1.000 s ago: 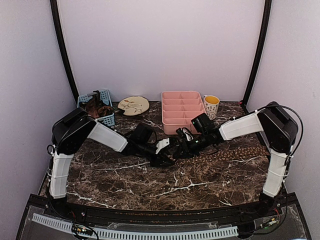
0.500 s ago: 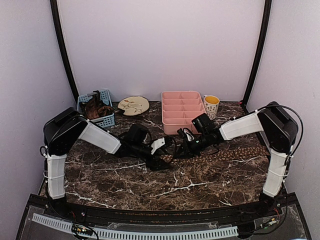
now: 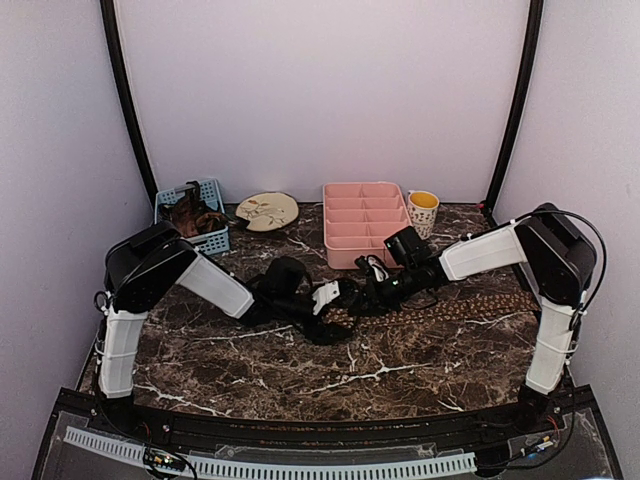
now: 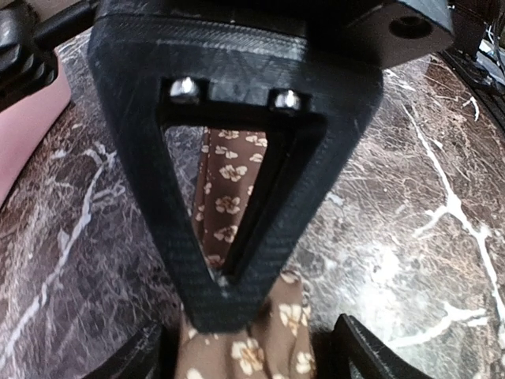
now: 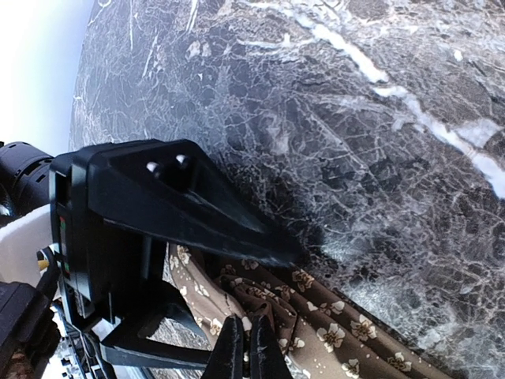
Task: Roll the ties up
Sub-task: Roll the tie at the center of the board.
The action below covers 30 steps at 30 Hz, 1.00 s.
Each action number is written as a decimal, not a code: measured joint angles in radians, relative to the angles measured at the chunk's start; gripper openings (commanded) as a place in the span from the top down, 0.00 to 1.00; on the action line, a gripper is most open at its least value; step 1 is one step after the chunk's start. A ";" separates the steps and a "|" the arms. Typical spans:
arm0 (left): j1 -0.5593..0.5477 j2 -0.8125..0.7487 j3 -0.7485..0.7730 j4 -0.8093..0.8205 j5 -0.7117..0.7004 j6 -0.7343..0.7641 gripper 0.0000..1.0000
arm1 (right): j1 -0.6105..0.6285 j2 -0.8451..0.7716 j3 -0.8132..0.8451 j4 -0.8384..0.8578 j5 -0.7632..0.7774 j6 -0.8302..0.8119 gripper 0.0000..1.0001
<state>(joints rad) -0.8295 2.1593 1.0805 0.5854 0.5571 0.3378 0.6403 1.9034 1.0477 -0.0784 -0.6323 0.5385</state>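
Now that my left fingers (image 4: 371, 355) have sprung wide and let go, my right fingers (image 5: 237, 351) have pinched shut on the tie (image 3: 480, 303). It trails rightward across the surface (image 3: 250, 370), its end bunched mid-table, so I judge the hold handed over for rolling.

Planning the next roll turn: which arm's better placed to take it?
Left, probably. The left gripper stands open astride the tie end, free to close and turn it. The right gripper is shut, seemingly pinching the fabric: better as anchor.
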 measured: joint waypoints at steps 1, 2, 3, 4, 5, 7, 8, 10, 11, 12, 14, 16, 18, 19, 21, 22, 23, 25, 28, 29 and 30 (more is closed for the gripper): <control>-0.001 0.009 0.011 0.005 -0.001 -0.003 0.39 | 0.000 0.000 0.000 0.002 0.000 0.001 1.00; -0.002 0.016 0.017 0.011 -0.002 -0.006 0.49 | 0.000 0.000 0.000 0.002 0.000 0.002 1.00; -0.002 0.022 0.022 0.019 -0.002 -0.007 0.58 | -0.001 0.000 0.000 0.003 -0.001 0.002 1.00; -0.002 0.023 0.023 0.019 -0.003 -0.012 0.65 | -0.001 0.000 0.000 0.003 -0.003 0.002 1.00; -0.002 0.024 0.026 0.019 -0.005 -0.015 0.69 | -0.002 0.000 0.000 0.003 -0.003 0.003 1.00; -0.002 0.024 0.027 0.011 -0.004 -0.018 0.75 | -0.005 0.000 -0.001 0.005 -0.004 0.005 1.00; -0.002 0.024 0.028 0.008 -0.001 -0.020 0.77 | -0.006 0.000 -0.002 0.006 -0.007 0.006 1.00; 0.005 0.023 0.027 0.005 0.010 -0.019 0.79 | -0.006 0.000 -0.009 0.019 -0.017 0.013 1.00; 0.009 0.020 0.021 0.005 0.016 -0.018 0.80 | -0.006 0.000 -0.013 0.026 -0.023 0.018 1.00; 0.013 0.014 0.011 0.004 0.025 -0.016 0.81 | -0.005 0.000 -0.015 0.033 -0.031 0.021 1.00; 0.017 -0.001 -0.009 -0.001 0.037 -0.008 0.81 | 0.005 0.000 -0.019 0.050 -0.046 0.029 1.00; 0.021 -0.018 -0.025 -0.020 0.051 -0.001 0.77 | 0.017 0.003 -0.021 0.063 -0.051 0.040 1.00; 0.024 -0.026 -0.031 -0.038 0.062 0.005 0.64 | 0.024 0.013 -0.021 0.077 -0.053 0.043 1.00; 0.024 -0.028 -0.031 -0.043 0.065 0.007 0.61 | 0.024 0.019 -0.021 0.082 -0.053 0.043 1.00; 0.025 -0.028 -0.032 -0.044 0.073 0.000 0.56 | 0.023 0.032 -0.021 0.085 -0.048 0.039 0.98; 0.025 -0.028 -0.032 -0.042 0.072 -0.005 0.56 | 0.022 0.038 -0.022 0.086 -0.045 0.038 0.96; 0.027 -0.029 -0.033 -0.040 0.073 -0.010 0.56 | 0.020 0.043 -0.026 0.088 -0.044 0.036 0.92; 0.028 -0.029 -0.034 -0.034 0.073 -0.029 0.58 | 0.018 0.043 -0.034 0.097 -0.045 0.031 0.85; 0.028 -0.029 -0.034 -0.029 0.068 -0.051 0.65 | 0.018 0.043 -0.041 0.101 -0.044 0.036 0.77; 0.028 -0.029 -0.034 -0.028 0.067 -0.058 0.67 | 0.018 0.043 -0.044 0.101 -0.045 0.034 0.75; 0.029 -0.029 -0.034 -0.027 0.064 -0.062 0.68 | 0.017 0.042 -0.047 0.104 -0.050 0.034 0.74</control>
<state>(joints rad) -0.8009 2.1307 1.0462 0.5579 0.6216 0.2760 0.6575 1.9450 1.0008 0.0254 -0.6819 0.5724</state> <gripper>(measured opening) 0.361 0.224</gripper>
